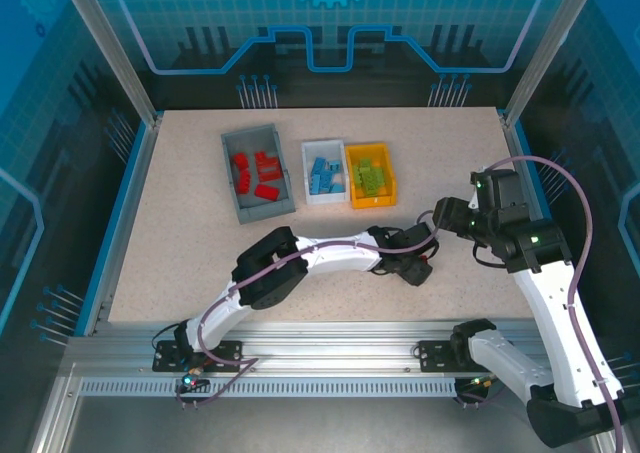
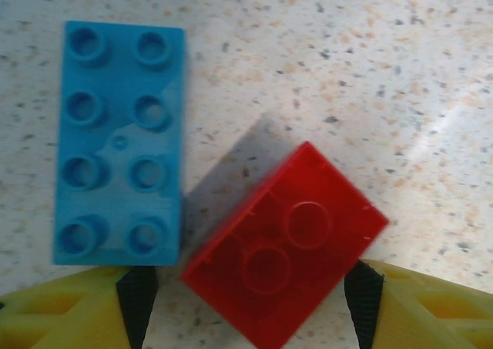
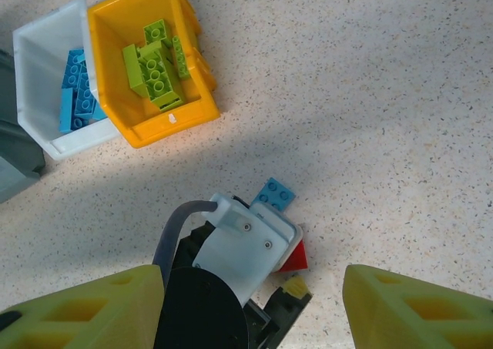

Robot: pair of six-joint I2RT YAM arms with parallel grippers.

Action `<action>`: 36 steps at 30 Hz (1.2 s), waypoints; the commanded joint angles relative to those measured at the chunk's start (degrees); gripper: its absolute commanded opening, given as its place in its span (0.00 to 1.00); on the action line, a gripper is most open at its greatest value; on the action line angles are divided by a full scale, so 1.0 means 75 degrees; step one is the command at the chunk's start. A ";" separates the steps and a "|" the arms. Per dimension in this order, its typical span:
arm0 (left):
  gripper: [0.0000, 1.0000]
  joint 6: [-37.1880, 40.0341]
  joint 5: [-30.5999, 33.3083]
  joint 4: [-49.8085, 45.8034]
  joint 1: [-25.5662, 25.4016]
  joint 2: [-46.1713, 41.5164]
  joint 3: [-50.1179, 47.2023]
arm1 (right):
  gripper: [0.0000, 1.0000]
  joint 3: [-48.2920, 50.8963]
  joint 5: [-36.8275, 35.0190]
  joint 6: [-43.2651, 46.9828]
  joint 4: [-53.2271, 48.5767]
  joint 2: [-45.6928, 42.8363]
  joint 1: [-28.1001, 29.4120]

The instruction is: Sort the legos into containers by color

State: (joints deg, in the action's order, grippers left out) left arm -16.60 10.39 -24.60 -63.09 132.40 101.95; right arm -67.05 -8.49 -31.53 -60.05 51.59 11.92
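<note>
A red lego lies underside up on the table, beside a blue lego with its studs up. My left gripper is low over the table and open. Its black pads stand on either side of the red lego, with a gap on the left side. In the top view my left gripper reaches in front of the yellow-orange container. My right gripper hovers open just to its right, holding nothing. The right wrist view shows the blue lego and the red lego poking out from under the left wrist.
The dark grey container holds red legos, the white container holds blue ones and the yellow-orange one holds lime green ones. They stand in a row at the back middle. The two arms are close together at the right.
</note>
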 commanded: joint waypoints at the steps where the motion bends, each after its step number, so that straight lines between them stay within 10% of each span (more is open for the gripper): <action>1: 0.72 0.0123 0.0722 -0.0454 0.0067 0.0005 0.0003 | 0.64 0.0093 0.0134 -0.0062 -0.0097 -0.0070 -0.0148; 24: 0.70 0.0674 -0.0101 -0.0405 -0.0023 0.0993 0.1346 | 0.64 0.0291 0.0259 -0.0080 -0.0021 -0.0141 -0.0230; 36: 0.48 0.0759 -0.0117 -0.0154 -0.0139 0.0623 0.0648 | 0.65 0.0361 0.0413 -0.0025 0.0055 -0.0153 -0.0400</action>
State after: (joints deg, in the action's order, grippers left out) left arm -11.60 11.55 -26.35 -62.74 137.84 110.06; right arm -65.12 -6.79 -31.92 -59.90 50.96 10.22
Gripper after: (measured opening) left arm 0.489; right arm 0.643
